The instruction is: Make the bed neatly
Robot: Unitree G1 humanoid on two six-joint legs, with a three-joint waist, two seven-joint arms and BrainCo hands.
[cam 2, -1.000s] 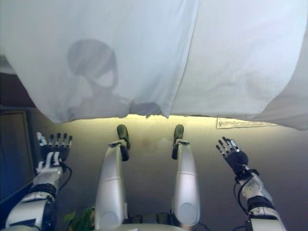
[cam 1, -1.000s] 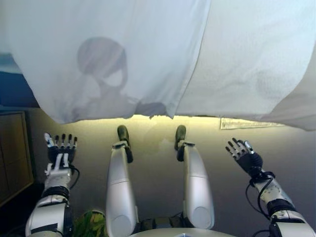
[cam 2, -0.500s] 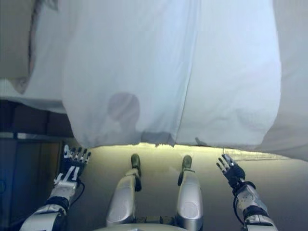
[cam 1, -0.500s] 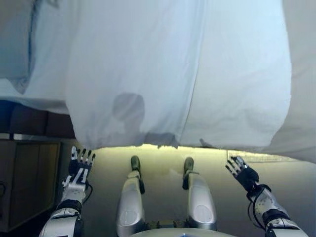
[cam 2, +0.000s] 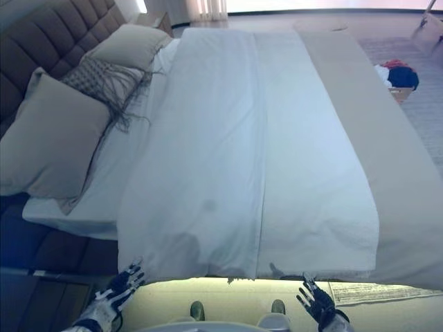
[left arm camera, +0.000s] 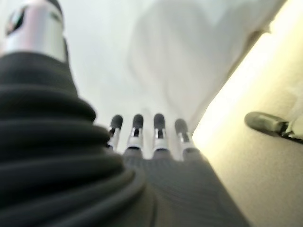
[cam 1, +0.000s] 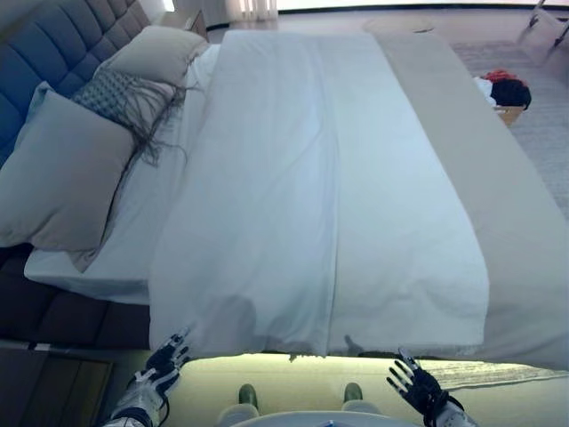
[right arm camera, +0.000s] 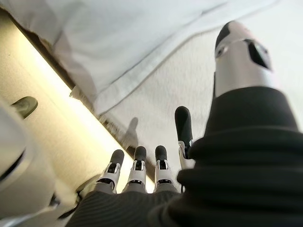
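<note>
A white duvet lies spread flat over the bed, and its near edge hangs over the side in front of me. A beige cover lies along the foot end at the right. Pillows and a grey fringed cushion lean by the tufted headboard at the left. My left hand and right hand are low, just below the duvet's hanging edge. Both are open with straight fingers and hold nothing. The wrist views show the left hand and right hand facing the hanging cloth.
A box with dark and red clothes stands on a rug beyond the foot of the bed. A wooden nightstand is at my lower left, and another stands at the far side of the headboard.
The camera has tilted up from the floor and the hanging edge to the whole bed. Both hands stay open and low by the bed's near side.
</note>
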